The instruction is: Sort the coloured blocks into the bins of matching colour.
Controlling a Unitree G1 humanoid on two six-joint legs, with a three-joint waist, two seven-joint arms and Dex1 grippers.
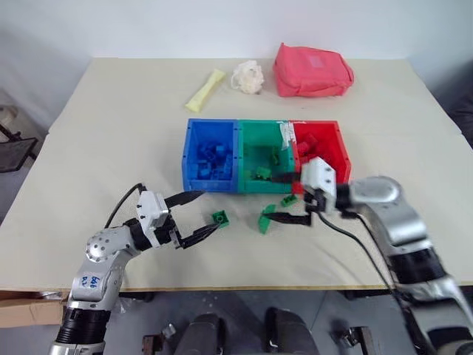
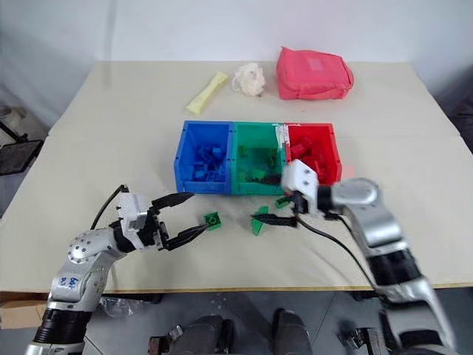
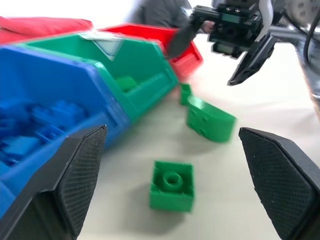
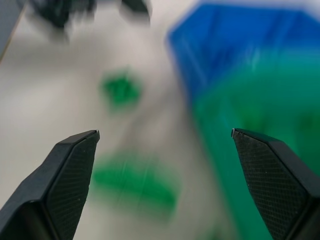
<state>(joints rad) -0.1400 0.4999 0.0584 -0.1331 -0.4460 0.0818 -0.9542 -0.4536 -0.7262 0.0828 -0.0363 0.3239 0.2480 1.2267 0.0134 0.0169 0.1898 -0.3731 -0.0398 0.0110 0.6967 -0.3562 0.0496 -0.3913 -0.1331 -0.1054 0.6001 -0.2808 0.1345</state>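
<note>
Standing on the pale worktop [image 1: 111, 133] are three joined open-topped plastic bins: a blue bin [image 1: 190, 159] on the left, a green bin [image 1: 250, 140] in the middle and a red bin [image 1: 341, 148] on the right. The blue one holds a heap of blue studded bricks [image 1: 213, 159], the red one a few red bricks [image 1: 310, 144], and the green one at least one green brick [image 1: 262, 173] near its front wall.

Three green pieces lie loose on the worktop just in front of the green bin: a small square green brick with one stud [image 3: 172, 185], a curved green wedge [image 3: 210, 119] and a smaller green block [image 1: 288, 200] close to the bin wall.

The left end effector [image 1: 198, 214] has its two black textured fingers spread wide, with the square brick near its fingertips, untouched. The right end effector [image 1: 284, 198], also spread wide and empty, points left, its lower finger reaching to the wedge.

At the far side lie a pale yellow packet [image 1: 205, 89], a white knobbly ball [image 1: 247, 76] and a pink-red fabric pouch [image 1: 312, 71].
</note>
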